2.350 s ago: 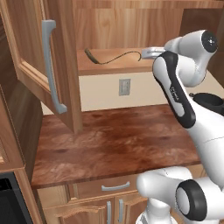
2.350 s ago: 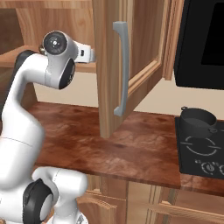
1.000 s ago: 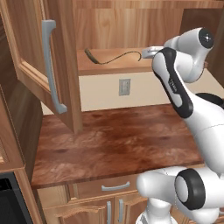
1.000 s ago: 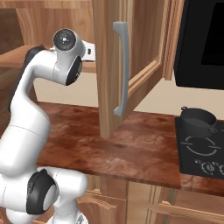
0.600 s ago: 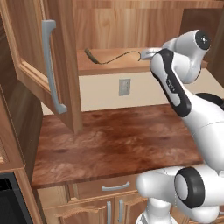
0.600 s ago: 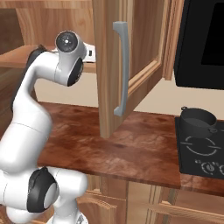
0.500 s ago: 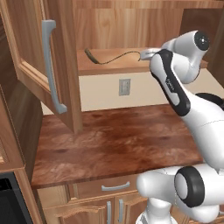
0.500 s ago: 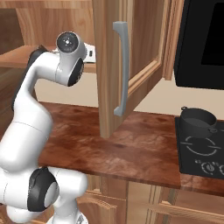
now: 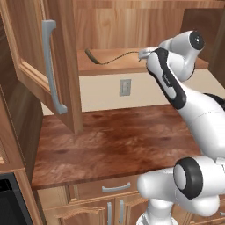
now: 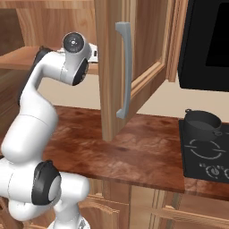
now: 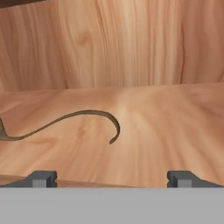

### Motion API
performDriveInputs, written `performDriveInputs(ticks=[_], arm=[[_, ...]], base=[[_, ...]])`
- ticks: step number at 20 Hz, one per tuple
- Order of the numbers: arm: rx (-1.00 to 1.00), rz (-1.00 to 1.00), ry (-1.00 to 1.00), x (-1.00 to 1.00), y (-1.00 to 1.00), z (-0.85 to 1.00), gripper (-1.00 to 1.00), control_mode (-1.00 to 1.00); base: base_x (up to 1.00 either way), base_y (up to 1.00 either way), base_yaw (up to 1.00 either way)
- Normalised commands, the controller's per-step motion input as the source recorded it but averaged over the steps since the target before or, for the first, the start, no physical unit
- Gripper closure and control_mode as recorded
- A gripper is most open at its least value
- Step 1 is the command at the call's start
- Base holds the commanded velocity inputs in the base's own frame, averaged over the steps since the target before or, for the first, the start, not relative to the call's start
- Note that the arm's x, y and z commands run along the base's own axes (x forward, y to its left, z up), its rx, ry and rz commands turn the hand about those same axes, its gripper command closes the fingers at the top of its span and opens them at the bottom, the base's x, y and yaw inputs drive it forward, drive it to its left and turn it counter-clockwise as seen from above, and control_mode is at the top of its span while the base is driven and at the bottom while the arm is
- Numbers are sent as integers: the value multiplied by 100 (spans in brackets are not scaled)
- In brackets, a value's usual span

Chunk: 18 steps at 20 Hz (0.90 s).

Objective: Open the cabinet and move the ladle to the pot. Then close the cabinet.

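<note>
Inside the opened cabinet (image 9: 57, 66), the ladle (image 11: 78, 120) is laid on the shelf just ahead of the gripper (image 11: 111, 178), whose jaws are spread wide and empty. The thin handle's hooked end should probably be centred between them before anything gets squeezed.

A kitchen: wooden wall cabinet (image 9: 52, 66), countertop (image 9: 114, 145), stove (image 10: 205, 154) with pot (image 10: 202, 124).

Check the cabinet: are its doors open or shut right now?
Open. The cabinet has its door swung out, handle facing the room, and the ladle lies exposed on the shelf.
</note>
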Motion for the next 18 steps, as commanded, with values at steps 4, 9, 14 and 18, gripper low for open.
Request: performDriveInputs(ticks=[4, 9, 14, 18], arm=[[0, 1, 0, 28, 0, 0, -100, -100], [0, 3, 0, 23, 0, 0, -100, -100], [0, 6, 0, 15, 0, 0, -100, -100], [0, 10, 0, 7, 0, 0, -100, -100]], base=[[0, 0, 0], [0, 0, 0], [0, 0, 0], [0, 0, 0]])
